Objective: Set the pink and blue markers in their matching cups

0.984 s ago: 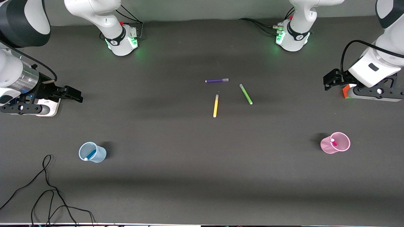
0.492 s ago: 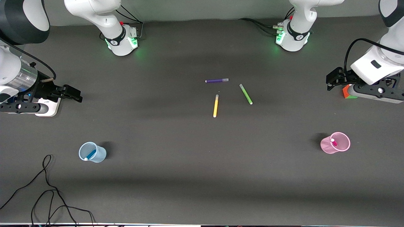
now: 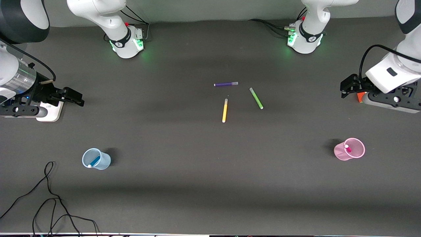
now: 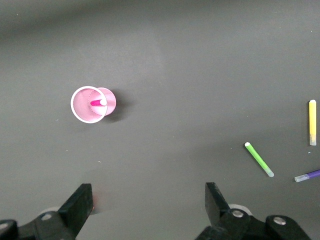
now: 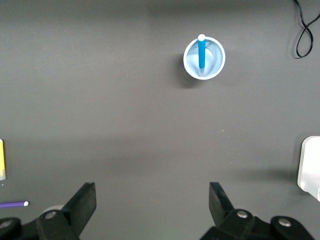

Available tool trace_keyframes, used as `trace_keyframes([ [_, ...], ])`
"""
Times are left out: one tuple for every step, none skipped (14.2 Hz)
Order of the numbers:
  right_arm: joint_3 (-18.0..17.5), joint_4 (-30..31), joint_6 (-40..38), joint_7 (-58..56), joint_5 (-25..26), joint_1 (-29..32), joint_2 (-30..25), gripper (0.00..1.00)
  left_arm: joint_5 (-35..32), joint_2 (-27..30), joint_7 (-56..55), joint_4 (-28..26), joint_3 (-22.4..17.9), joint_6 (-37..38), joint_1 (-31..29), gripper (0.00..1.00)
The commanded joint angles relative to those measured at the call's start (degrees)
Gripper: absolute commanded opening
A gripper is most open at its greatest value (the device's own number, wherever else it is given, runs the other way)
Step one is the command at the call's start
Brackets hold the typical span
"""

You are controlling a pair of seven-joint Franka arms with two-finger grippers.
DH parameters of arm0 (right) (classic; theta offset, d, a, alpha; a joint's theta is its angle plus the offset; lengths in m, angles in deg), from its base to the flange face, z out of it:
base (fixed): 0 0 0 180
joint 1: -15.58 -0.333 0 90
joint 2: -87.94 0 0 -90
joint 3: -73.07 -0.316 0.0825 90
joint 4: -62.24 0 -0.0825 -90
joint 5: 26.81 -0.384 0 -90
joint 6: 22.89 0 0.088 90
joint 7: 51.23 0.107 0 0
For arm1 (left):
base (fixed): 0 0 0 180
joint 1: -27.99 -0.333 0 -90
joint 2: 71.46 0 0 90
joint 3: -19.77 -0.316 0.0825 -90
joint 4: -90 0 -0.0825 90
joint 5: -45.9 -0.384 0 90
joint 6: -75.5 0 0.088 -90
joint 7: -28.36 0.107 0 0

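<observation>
Blue marker (image 3: 94, 161) is leaning in the blue cup (image 3: 102, 162), pink marker (image 3: 347, 148) in the pink cup (image 3: 340, 152); left gripper (image 3: 349, 86) at three o'clock and right gripper (image 3: 73, 97) at nine are hanging empty with fingers apart; a stray sweep risks tipping either light cup.

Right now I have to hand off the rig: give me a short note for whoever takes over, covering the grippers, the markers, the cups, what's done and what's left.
Left gripper: open, empty, over the table at the left arm's end.
Right gripper: open, empty, at the right arm's end.
Pink marker stands in the pink cup; blue marker leans in the blue cup. Both cups upright, nearer the front camera than the grippers.
Done: both placements.
Left: nothing visible. Purple marker, green marker and yellow marker lie mid-table.
</observation>
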Motion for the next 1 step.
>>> trace_keyframes([
  [-0.1,-0.6,-0.7,1.2,1.2,-0.3,-0.3,1.0,-0.6,-0.3,1.0,1.0,0.1,1.5,-0.3,1.0],
])
